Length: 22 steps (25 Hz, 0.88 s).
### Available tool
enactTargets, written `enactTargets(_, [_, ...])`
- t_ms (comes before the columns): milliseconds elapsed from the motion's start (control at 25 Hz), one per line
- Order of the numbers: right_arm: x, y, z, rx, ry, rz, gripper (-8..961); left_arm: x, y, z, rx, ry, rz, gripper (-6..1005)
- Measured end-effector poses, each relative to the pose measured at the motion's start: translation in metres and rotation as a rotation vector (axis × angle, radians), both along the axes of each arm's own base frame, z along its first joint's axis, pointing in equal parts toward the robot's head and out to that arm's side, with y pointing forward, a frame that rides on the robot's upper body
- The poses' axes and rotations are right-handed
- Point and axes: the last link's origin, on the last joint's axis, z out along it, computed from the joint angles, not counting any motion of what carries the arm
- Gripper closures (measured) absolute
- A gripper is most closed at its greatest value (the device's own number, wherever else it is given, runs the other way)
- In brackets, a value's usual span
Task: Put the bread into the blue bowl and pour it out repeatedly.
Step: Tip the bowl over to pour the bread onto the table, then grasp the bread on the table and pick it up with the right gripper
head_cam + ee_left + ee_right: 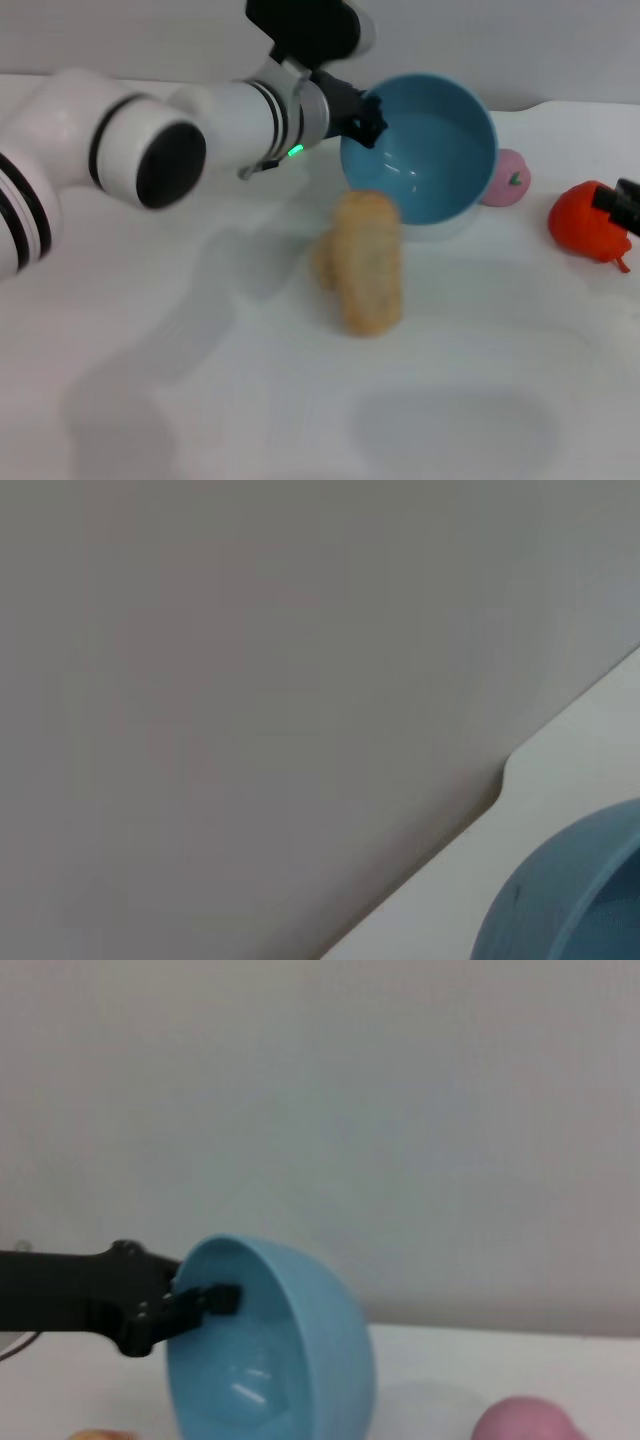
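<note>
The blue bowl (425, 150) is tipped on its side, its glossy inside facing the front of the table. My left gripper (368, 118) is shut on its left rim and holds it tilted; the right wrist view shows the bowl (300, 1340) with the left gripper (205, 1300) pinching its rim. The bread (368, 262), a long tan loaf, is tumbling out of the bowl's mouth towards the white table. In the left wrist view only a part of the bowl (570, 895) shows. Only a dark bit of my right arm shows at the head view's right edge.
A pink round object (507, 178) sits behind the bowl on the right, also in the right wrist view (525, 1422). A red-orange fruit-like object (588, 220) lies at the right. A small beige piece (323, 262) shows at the bread's left side. A grey wall stands behind the table.
</note>
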Motion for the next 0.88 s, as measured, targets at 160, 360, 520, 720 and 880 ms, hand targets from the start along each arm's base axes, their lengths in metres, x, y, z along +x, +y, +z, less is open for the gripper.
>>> enactTargets(160, [0.002,-0.004,-0.006,-0.025,0.017,-0.008,573,-0.002,-0.005,-0.010,0.009,0.008,-0.061,988])
enactTargets(360, [0.002,-0.008,-0.010,-0.050,0.022,0.003,573,0.002,-0.009,-0.017,0.026,0.000,-0.133,988])
enactTargets(520, [0.000,-0.007,-0.012,-0.056,0.022,0.015,573,0.006,-0.006,-0.009,0.065,-0.070,-0.116,988])
enactTargets(720, [-0.012,0.001,-0.017,-0.073,0.011,0.062,574,0.005,0.007,0.017,0.141,-0.220,0.007,988])
enactTargets(880, [-0.032,0.010,-0.027,-0.132,-0.025,0.157,574,-0.005,0.019,0.041,0.166,-0.274,0.150,988])
